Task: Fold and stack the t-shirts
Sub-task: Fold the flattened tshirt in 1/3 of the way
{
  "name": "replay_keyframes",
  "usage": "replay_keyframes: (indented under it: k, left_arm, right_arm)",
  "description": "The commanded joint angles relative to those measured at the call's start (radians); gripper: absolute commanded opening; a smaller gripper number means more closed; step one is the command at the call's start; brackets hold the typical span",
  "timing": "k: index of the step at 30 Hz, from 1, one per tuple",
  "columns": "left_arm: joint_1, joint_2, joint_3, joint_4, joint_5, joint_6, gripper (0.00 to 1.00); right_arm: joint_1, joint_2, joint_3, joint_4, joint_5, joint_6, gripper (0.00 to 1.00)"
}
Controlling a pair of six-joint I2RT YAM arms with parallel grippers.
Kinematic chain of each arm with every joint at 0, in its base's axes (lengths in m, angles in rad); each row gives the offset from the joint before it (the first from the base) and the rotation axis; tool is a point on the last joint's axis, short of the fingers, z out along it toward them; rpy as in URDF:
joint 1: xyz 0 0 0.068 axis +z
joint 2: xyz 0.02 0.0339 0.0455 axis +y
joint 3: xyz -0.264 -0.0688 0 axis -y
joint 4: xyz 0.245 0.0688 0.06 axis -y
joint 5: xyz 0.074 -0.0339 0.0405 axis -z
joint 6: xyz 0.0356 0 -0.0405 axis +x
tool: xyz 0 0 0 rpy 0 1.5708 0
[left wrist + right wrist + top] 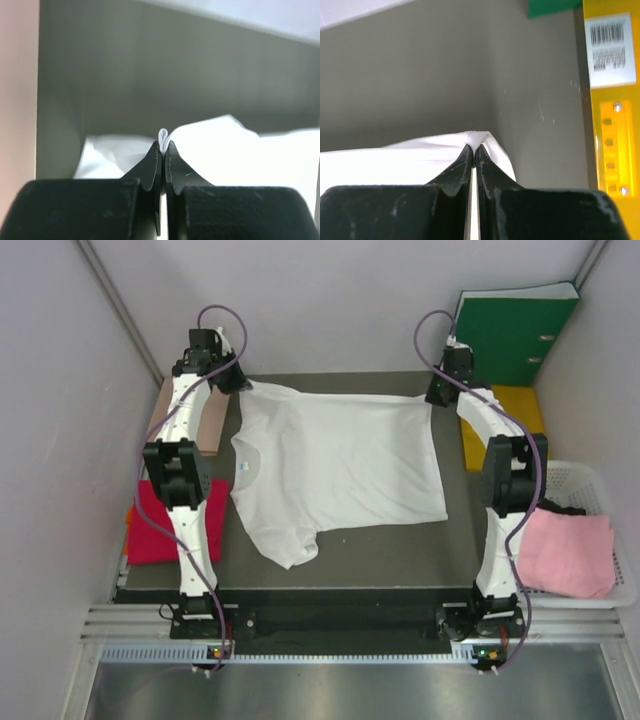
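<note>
A white t-shirt [335,465] lies spread on the dark table [400,545], its collar with a small blue label to the left. My left gripper [238,380] is shut on the shirt's far left corner; a pinched fold of white cloth [163,135] shows between its tips. At the far right corner my right gripper [435,392] is shut on the white cloth [475,137] too. A crimson red t-shirt [165,520] lies folded at the table's left edge. Folded in a white basket [590,480] on the right is a pale pink t-shirt [565,550].
A green binder [515,335] leans against the back wall at the right, with a yellow object [515,410] in front of it. A tan cardboard sheet [205,425] lies at the left behind the red shirt. Grey walls close in both sides.
</note>
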Motion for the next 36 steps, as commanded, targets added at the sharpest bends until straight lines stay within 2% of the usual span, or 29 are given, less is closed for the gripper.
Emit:
replay_keyframes:
  k: [1,4,10,20,23,24,26,27,29,35,36]
  left_arm:
    - [-0.001,-0.209,-0.200,0.015,0.033,0.017,0.00]
    - [-0.010,-0.325,-0.437,0.002,0.024,0.008,0.00]
    - [-0.047,-0.568,-0.757,0.016,-0.053,-0.015,0.00]
    - [-0.084,-0.694,-1.018,-0.074,-0.033,-0.015,0.00]
    - [-0.101,-0.714,-1.087,-0.074,-0.054,-0.035,0.00]
    - [-0.105,-0.724,-1.102,-0.076,-0.060,-0.049,0.00]
    - [-0.122,-0.740,-1.144,-0.074,-0.068,-0.058,0.00]
    - [-0.127,-0.744,-1.158,-0.074,-0.073,-0.064,0.00]
    - [-0.139,-0.758,-1.194,-0.074,-0.083,-0.072,0.00]
    - [-0.150,-0.783,-1.276,-0.093,-0.138,-0.074,0.00]
    - [-0.150,-0.783,-1.286,-0.122,-0.146,-0.075,0.32]
  right_arm:
    - [-0.022,-0.116,-0.086,-0.005,0.002,-0.001,0.00]
    - [-0.022,-0.169,-0.178,0.001,-0.001,-0.001,0.00]
    - [-0.020,-0.260,-0.330,0.010,0.002,-0.010,0.00]
    - [-0.014,-0.226,-0.422,-0.033,-0.051,-0.023,0.02]
    - [-0.012,-0.200,-0.416,-0.084,-0.080,-0.029,0.16]
    - [-0.014,-0.194,-0.413,-0.105,-0.082,-0.032,0.35]
    - [-0.012,-0.194,-0.425,-0.131,-0.061,-0.027,0.55]
    - [-0.012,-0.200,-0.434,-0.132,-0.059,-0.024,0.79]
    - [-0.012,-0.228,-0.462,-0.129,-0.033,-0.014,0.93]
    - [-0.012,-0.234,-0.481,-0.146,-0.051,0.011,0.95]
    - [-0.012,-0.234,-0.482,-0.146,-0.076,0.022,0.95]
